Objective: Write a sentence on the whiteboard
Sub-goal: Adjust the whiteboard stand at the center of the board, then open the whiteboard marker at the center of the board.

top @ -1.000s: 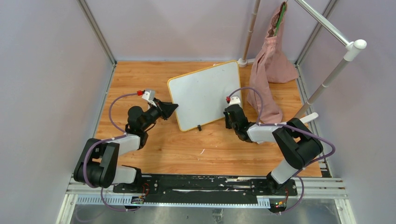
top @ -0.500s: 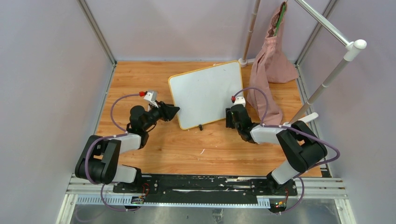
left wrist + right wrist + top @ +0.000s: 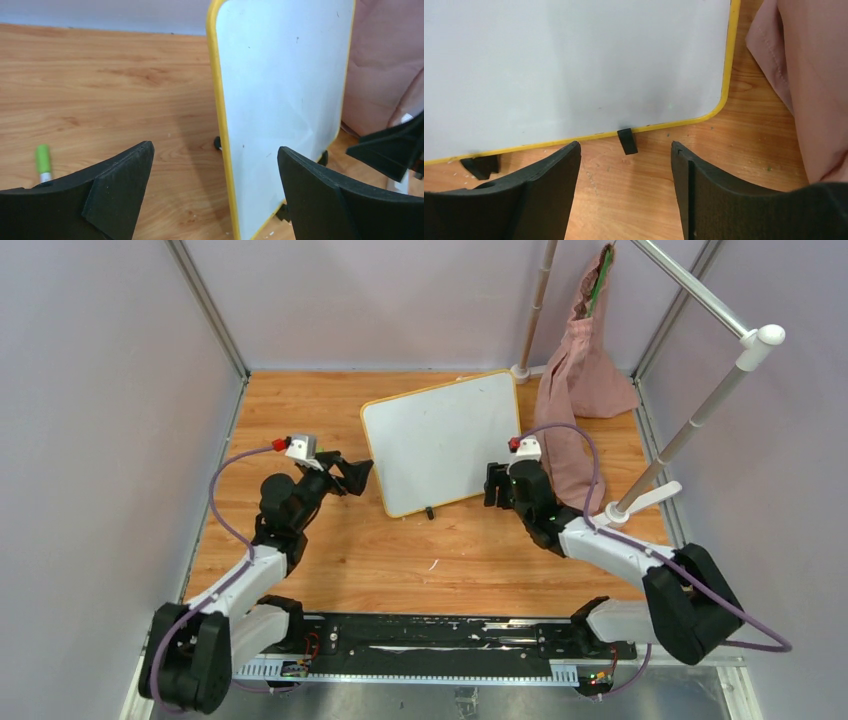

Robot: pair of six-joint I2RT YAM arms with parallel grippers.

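Top view, left to right. Room walls (image 3: 110, 390): smooth, pale lilac-grey, with metal corner posts. Tabletop (image 3: 400, 550): warm wood-grain laminate, matte, with small pale flecks.

Left gripper (image 3: 366, 476) is held high over the tabletop at 9 o'clock of the whiteboard (image 3: 440, 440), just beside its left edge. Its jaws are apart with nothing clamped. In the left wrist view the left gripper (image 3: 214, 149) shows two black wedge-shaped fingers (image 3: 115, 185), matte. The yellow rim of the whiteboard (image 3: 285, 100) runs up between them, ahead of the tips. At 8 o'clock in that view lies a marker (image 3: 43, 160) with a green cap and white barrel, flat on the wood.

The whiteboard stands tilted back at 12 o'clock of the tabletop centre. It is a rounded-corner rectangle with a glossy white face, faint dark specks and a thin yellow-orange frame. No writing is readable on it.

Right gripper (image 3: 497, 486) sits at 4 o'clock of the board, near its lower right corner. Jaws are apart and empty. The right wrist view places the right gripper (image 3: 624, 145) facing the lower rim of the whiteboard (image 3: 574, 65). Two small black feet (image 3: 626, 141) rest on the wood.

At 3 o'clock of the board a pink cloth bag (image 3: 580, 390) hangs, soft and creased. Beyond it stands a white tubular pole (image 3: 700, 410).
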